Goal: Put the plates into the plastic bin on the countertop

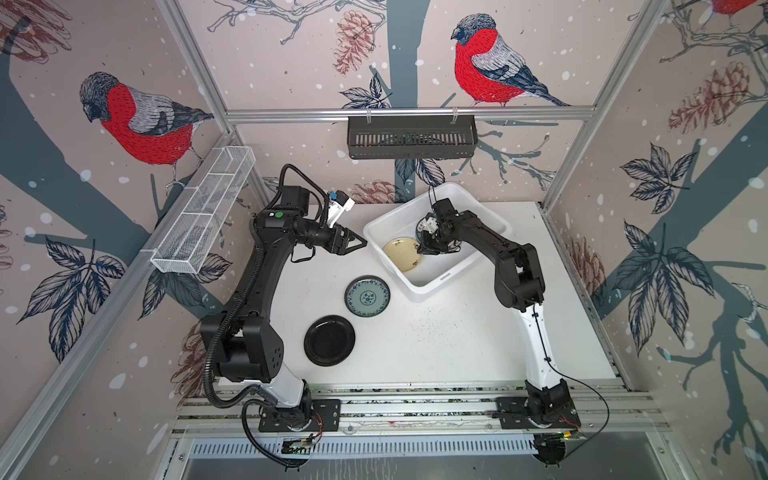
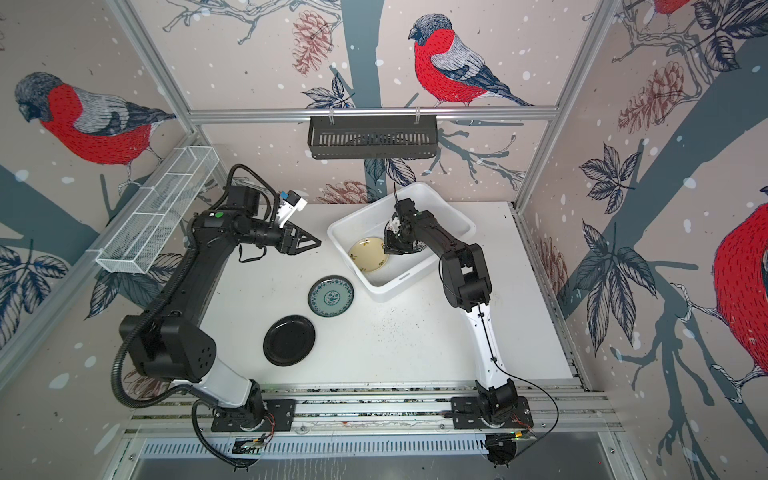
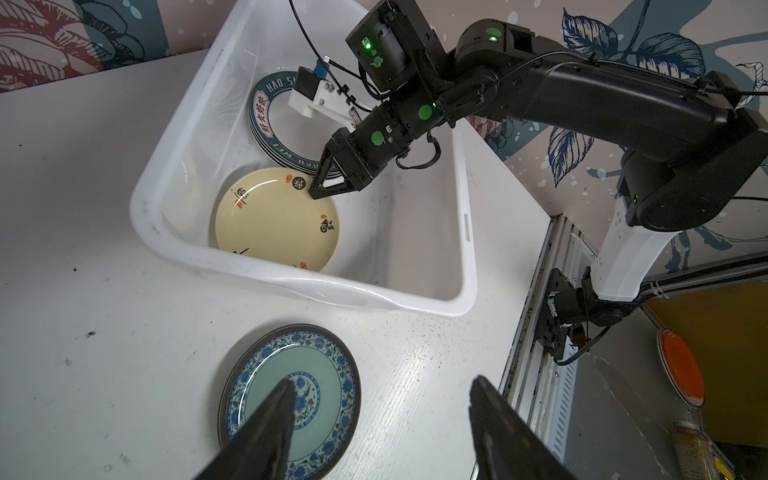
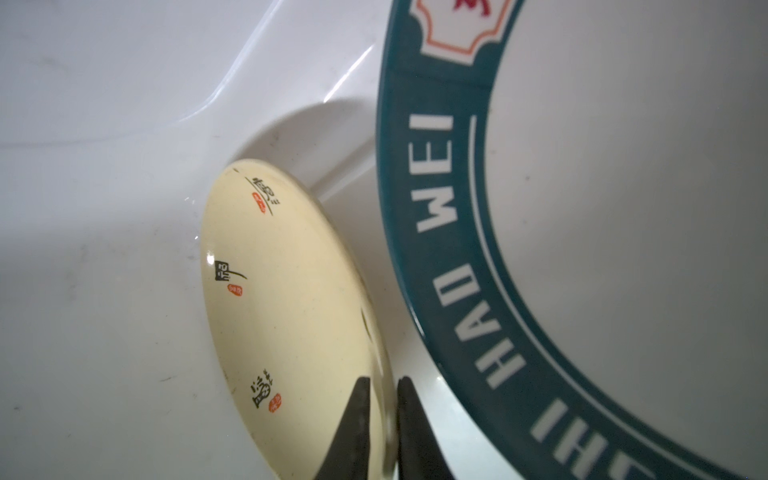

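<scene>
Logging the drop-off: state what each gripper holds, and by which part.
Left gripper: open, nothing held. Right gripper: straddles the cream plate's rim inside the bin; whether it clamps it cannot be told.

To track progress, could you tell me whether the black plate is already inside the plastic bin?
No, the black plate lies on the countertop, outside the plastic bin.

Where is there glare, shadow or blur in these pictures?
Right wrist view: a glare streak on the plastic bin wall, a shadow behind the cream-yellow plate, the lettered plate blurred near the lens. Left wrist view: the near fingers blurred.
</scene>
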Robot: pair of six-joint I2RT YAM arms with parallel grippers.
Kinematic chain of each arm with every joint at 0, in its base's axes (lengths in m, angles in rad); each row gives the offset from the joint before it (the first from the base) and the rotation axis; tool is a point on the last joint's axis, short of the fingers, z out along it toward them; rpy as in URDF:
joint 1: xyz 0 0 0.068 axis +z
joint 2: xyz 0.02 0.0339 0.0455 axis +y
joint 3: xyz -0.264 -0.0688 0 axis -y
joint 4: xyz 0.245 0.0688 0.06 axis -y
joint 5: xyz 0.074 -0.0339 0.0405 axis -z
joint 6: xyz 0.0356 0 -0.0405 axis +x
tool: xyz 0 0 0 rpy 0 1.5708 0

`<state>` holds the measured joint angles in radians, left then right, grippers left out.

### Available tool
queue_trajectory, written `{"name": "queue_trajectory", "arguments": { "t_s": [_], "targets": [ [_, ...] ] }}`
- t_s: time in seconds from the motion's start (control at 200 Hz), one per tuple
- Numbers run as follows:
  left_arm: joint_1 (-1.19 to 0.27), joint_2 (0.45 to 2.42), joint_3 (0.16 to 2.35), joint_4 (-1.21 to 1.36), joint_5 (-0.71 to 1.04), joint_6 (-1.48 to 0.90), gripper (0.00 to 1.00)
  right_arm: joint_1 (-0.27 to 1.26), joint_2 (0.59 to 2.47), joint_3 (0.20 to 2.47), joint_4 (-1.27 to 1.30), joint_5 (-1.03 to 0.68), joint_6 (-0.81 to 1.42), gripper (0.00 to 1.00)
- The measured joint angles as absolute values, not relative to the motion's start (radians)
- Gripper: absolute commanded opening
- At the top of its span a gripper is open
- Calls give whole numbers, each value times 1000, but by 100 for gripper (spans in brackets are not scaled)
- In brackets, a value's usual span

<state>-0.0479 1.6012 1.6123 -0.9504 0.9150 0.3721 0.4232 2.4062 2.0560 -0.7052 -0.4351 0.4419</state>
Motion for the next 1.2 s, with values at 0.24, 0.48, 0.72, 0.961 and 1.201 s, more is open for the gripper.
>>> {"name": "queue_trajectory", "arguments": {
  "t_s": [0.24,0.48,0.72,0.961,1.201],
  "targets": [
    [-48,1601,1612,-950,915,373,66,421,2415,2057,-707,-432,442,20],
    [-48,1601,1612,-950,915,373,66,421,2416,2067,-709,-432,442,26],
    [-48,1601,1616,-951,915,373,67,423,2416,2089,-717,-427,442,33],
    [-48,1600,1626,-953,913,374,73,423,2413,2100,-732,-414,441,40],
    [-48,1594,1628,-953,904,374,76,422,2384,2106,-748,-410,434,41]
  ]
}}
